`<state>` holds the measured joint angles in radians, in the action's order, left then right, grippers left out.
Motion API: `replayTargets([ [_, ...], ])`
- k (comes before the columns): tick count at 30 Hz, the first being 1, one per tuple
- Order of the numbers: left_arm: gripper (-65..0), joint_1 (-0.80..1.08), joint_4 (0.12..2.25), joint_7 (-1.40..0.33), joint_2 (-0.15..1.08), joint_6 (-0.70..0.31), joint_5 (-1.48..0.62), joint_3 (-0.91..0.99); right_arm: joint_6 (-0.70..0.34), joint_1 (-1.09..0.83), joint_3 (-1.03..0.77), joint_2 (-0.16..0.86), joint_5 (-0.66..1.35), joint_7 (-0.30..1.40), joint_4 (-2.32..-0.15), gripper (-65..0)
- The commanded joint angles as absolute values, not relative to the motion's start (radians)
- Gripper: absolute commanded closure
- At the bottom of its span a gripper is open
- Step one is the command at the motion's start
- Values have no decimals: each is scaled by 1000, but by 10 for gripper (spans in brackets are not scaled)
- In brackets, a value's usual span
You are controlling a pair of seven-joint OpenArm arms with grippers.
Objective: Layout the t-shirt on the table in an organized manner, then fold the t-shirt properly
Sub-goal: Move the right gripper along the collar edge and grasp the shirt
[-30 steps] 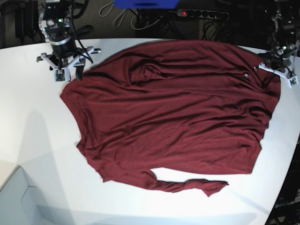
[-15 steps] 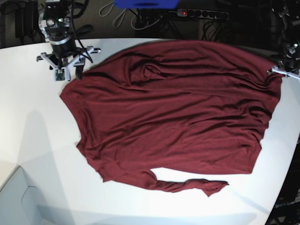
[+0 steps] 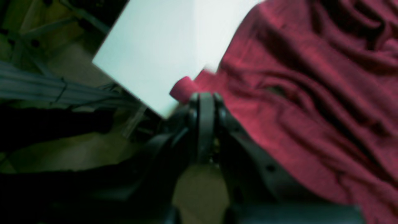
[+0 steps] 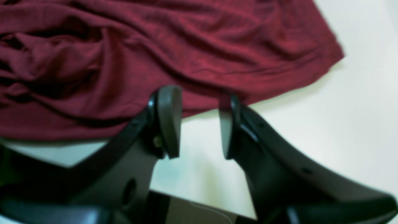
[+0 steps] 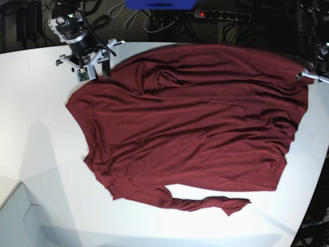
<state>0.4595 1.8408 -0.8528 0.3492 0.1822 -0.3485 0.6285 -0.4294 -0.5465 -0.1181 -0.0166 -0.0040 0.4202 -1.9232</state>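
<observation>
The t-shirt (image 5: 190, 123) lies spread and wrinkled over the middle of the table (image 5: 36, 154). One twisted sleeve reaches the near edge at about 5 o'clock. At about 10 o'clock the right gripper (image 4: 199, 124) hangs above the bare table just beside the shirt's hem, its fingers (image 4: 168, 121) spread apart with nothing between them. At about 2 o'clock, at the far table edge, the left gripper (image 3: 203, 102) has its fingers pressed together on a small fold of the shirt's edge.
</observation>
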Motion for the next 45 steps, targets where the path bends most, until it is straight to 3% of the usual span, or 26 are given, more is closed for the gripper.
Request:
replayTargets([
  [1, 0, 461, 1859, -837, 366, 186, -340, 639, -437, -547, -105, -16, 5, 410, -1939, -256],
  [5, 0, 460, 1857, -837, 366, 186, -332, 636, -437, -541, -58, -35, 5, 478, -1940, -352],
  [8, 0, 460, 1856, -837, 366, 186, -332, 636, -437, -539, -30, -42, 5, 492, -1940, -382],
  [31, 0, 453, 1847, -837, 366, 186, -332, 631, -433, -538, 12, -71, 5, 483, -1797, -377],
  [34, 0, 453, 1847, -837, 366, 186, -332, 631, -433, -535, 13, -71, 5, 483, -1765, -327],
  [38, 0, 453, 1847, -837, 366, 186, -332, 631, -433, -516, 13, -71, 5, 483, -1716, -209],
  [43, 0, 453, 1850, -837, 366, 186, -332, 634, -435, -519, 13, -68, 5, 483, -1716, -2],
  [45, 0, 453, 1857, -837, 366, 186, -340, 638, -435, -524, 12, -65, 5, 483, -1739, 0],
])
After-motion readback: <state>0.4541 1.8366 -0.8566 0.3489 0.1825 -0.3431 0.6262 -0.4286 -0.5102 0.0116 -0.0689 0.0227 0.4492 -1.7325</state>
